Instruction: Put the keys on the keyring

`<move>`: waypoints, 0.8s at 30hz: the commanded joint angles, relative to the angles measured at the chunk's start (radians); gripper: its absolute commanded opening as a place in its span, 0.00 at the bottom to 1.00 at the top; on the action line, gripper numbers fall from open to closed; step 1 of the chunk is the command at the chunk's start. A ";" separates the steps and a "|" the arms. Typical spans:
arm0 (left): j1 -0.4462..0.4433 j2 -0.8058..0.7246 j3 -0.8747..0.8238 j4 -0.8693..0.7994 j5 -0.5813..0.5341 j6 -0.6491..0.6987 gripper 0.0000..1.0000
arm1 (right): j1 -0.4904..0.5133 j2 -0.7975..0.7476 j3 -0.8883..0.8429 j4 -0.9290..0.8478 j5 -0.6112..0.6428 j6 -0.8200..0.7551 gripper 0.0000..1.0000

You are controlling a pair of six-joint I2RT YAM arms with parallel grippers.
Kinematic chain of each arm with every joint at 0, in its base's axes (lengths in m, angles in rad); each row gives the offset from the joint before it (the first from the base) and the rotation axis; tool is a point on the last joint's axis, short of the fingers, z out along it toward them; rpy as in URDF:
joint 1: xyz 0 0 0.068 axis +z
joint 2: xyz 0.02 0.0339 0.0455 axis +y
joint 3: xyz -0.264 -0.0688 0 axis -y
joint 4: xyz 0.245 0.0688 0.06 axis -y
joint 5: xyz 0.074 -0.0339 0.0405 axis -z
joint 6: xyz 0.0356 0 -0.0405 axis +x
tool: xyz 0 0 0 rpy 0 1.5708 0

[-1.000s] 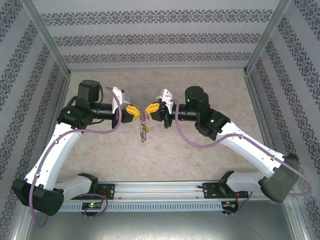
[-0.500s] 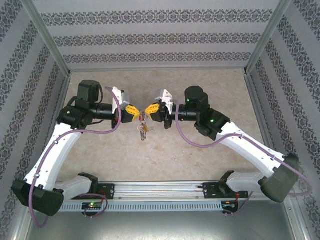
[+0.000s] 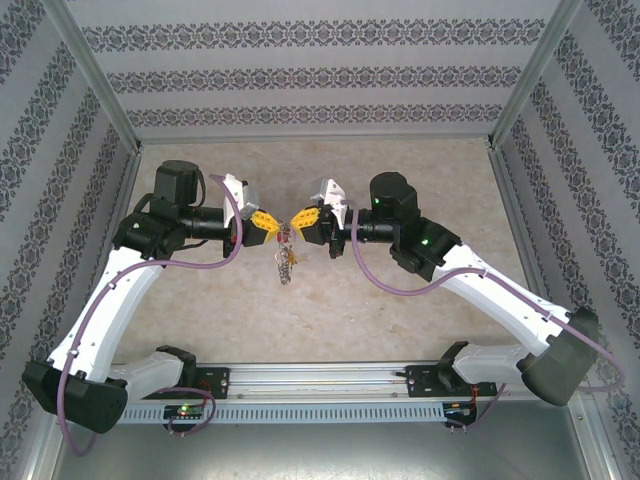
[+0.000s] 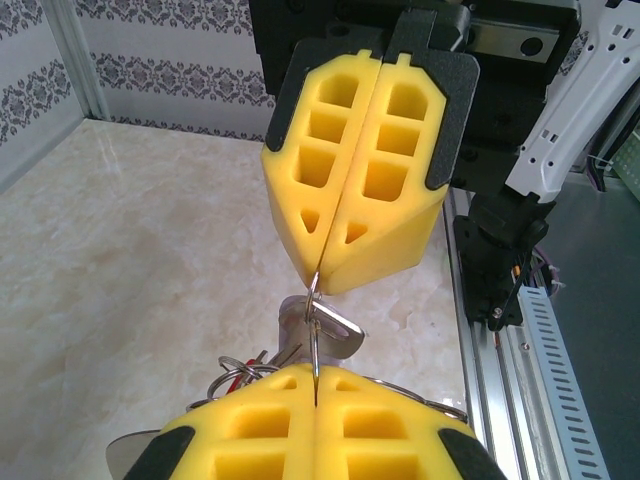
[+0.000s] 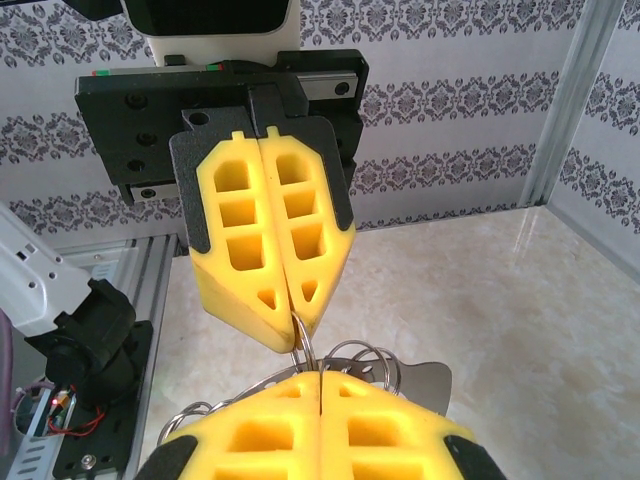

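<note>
Looking down from the top camera, just left of centre frame, the left pincer (image 3: pixel 268 224) has its yellow pads pressed flat together with no gap, nipping the thin grey wire of the keyring (image 3: pixel 286 238). Dead centre, that keyring hangs clear above the marble table (image 3: pixel 420 300), strung between the two tips, and a little bunch of keys (image 3: pixel 287 264) dangles beneath it. Just right of centre comes the right pincer (image 3: pixel 303 216), meeting its partner almost tip to tip, jaws likewise clamped tight on the wire. Over to the left wrist view: the wire rises from the seam of the pads at the bottom edge, straight up into the pointed tip of the opposite pincer in the upper middle, with a silvery key blade touching the wire on its right. From the right wrist, same story: the wire runs from the bottom seam up into the facing tip, small rings and a flat silvery key crowding the lower right.
</note>
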 commanded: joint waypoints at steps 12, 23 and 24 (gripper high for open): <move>-0.006 -0.030 -0.005 0.015 0.019 0.028 0.00 | -0.003 -0.016 0.022 0.019 -0.041 -0.001 0.00; -0.005 -0.032 -0.005 0.016 0.020 0.028 0.00 | -0.003 -0.006 0.029 0.024 -0.041 -0.004 0.00; -0.006 -0.033 -0.004 0.016 0.021 0.029 0.00 | -0.002 -0.006 0.030 0.025 -0.043 -0.005 0.00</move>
